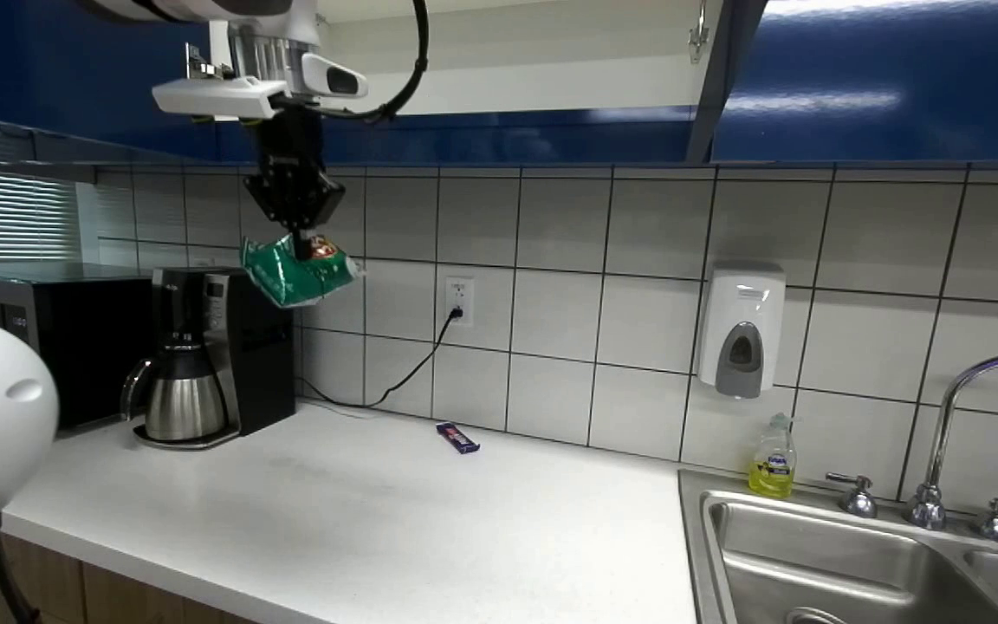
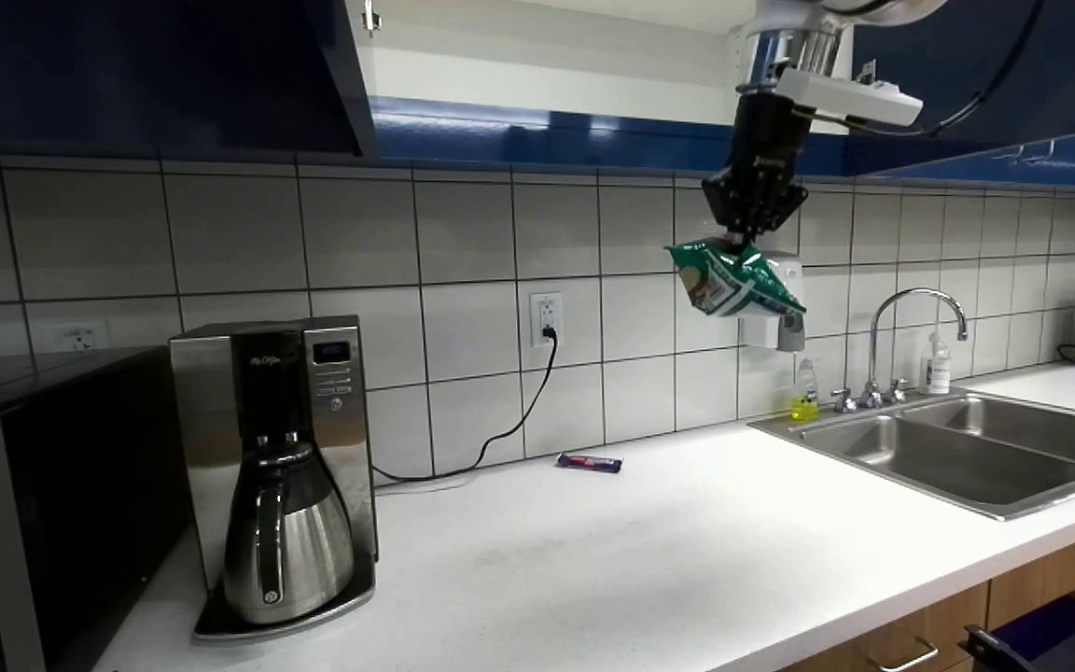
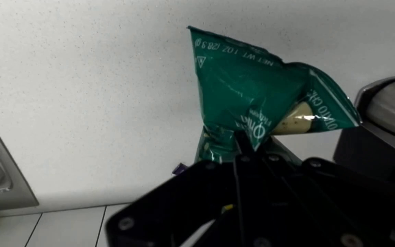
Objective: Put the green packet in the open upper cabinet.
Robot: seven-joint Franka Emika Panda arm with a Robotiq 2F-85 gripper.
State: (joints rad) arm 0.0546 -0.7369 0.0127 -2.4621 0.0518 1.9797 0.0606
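Two fingers (image 1: 301, 246) pinch the green packet (image 1: 293, 281) — below the open cabinet (image 1: 542, 80).

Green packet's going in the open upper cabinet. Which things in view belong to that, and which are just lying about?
Part of the job:
green packet, held in the pincer
open upper cabinet, where it should go

Not part of it:
purple-wrapped bar on the counter
coffee maker
microwave
wall-mounted soap dispenser
yellow dish soap bottle
sink
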